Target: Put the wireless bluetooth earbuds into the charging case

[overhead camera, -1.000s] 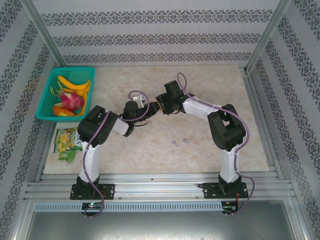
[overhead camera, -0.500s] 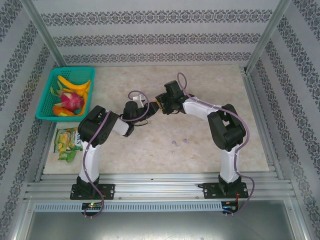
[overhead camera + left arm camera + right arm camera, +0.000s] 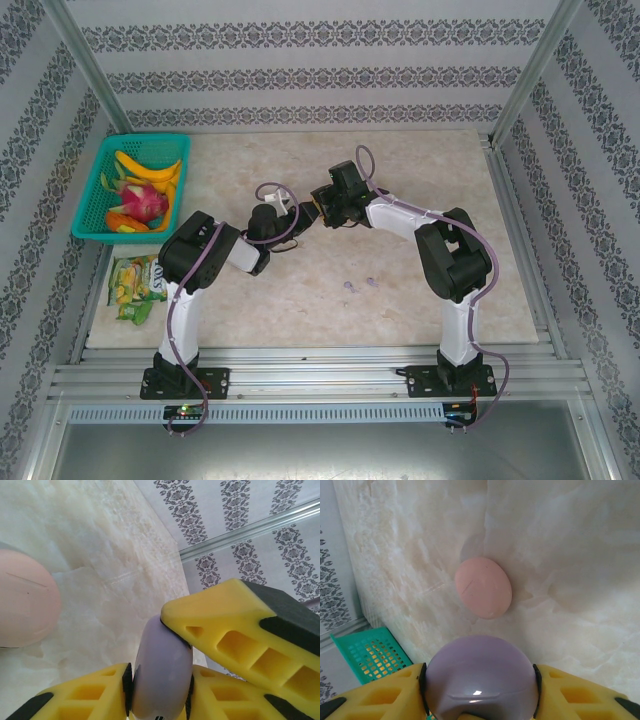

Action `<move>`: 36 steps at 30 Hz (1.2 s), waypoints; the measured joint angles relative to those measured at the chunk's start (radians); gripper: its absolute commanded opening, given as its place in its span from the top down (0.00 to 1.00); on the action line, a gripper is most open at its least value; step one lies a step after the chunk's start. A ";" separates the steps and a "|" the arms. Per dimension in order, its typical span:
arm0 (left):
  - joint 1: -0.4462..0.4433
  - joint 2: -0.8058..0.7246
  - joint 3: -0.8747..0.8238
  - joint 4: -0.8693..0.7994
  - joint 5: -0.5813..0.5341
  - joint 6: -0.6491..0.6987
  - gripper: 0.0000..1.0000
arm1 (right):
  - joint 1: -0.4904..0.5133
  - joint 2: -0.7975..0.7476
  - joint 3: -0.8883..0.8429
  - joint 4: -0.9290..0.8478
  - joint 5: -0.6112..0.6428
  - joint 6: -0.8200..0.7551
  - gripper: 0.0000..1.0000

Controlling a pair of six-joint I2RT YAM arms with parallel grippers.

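Left wrist and right wrist: purple case in both grips, earbuds loose on the table

Left wrist. Your left gripper (image 3: 159, 692) is closed on the purple case (image 3: 162, 670), with one pad pressed to each face. The case shows edge-on: pale lilac, glossy, smooth, lens-shaped with a rounded rim. A third yellow finger comes in from the right, its tip against the case's upper edge. The pink case (image 3: 25, 605) rests on the marble table (image 3: 115, 540) just beyond.

Right wrist. Your right gripper (image 3: 480, 680) is clamped across the purple case, one pad on each side. Here the case shows as a round dome with one bright glint low on it. Past it the pink case lies flat on the table: oval, matte, salmon, with one thin short line on top. A corner of the teal basket (image 3: 370, 652) sits at lower left.

Top external. Both grippers meet tip to tip over mid-table. Two tiny light purple earbuds (image 3: 348, 286) lie on bare table nearer the arm bases. They are near each other but not touching, and well apart from the grippers. They are too small to tell their shape. The basket holds fruit at far left, with a snack packet (image 3: 133, 285) just nearer than it.
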 measured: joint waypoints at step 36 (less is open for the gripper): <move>0.089 -0.079 0.059 -0.171 0.264 0.008 0.91 | -0.237 -0.342 -0.327 0.117 -0.142 -0.466 0.26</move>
